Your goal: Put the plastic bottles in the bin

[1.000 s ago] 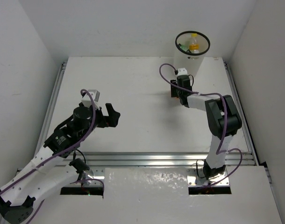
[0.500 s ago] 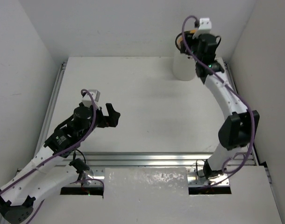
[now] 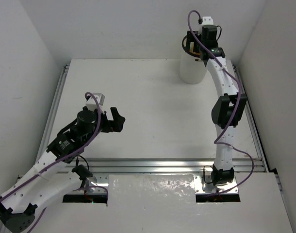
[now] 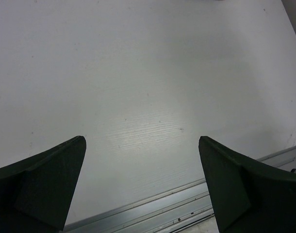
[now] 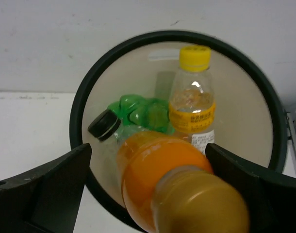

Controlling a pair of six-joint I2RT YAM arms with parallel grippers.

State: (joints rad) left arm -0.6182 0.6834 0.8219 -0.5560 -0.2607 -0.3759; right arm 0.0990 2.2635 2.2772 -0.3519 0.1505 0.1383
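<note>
The bin (image 3: 190,72), white with a black rim (image 5: 84,99), stands at the table's far right corner. My right gripper (image 3: 200,44) hangs over its mouth. In the right wrist view that gripper (image 5: 148,148) is open, its jaws spread wide. A blurred orange-filled bottle (image 5: 160,167) sits loose between them, over the bin's near rim. Inside the bin lie a yellow-capped bottle (image 5: 194,99), a green bottle (image 5: 138,109) and a clear bottle with a black cap (image 5: 105,125). My left gripper (image 3: 120,119) is open and holds nothing over the bare table's left part (image 4: 140,141).
Aluminium rails (image 3: 162,165) run along the table's near edge and both sides; one rail (image 4: 153,208) shows under the left gripper. White walls close in the table at the back, left and right, and the bin stands close to the back wall.
The right arm swung from the table's far middle up over the bin, carrying the orange bottle, and its jaws have spread open. The left arm has not moved.
</note>
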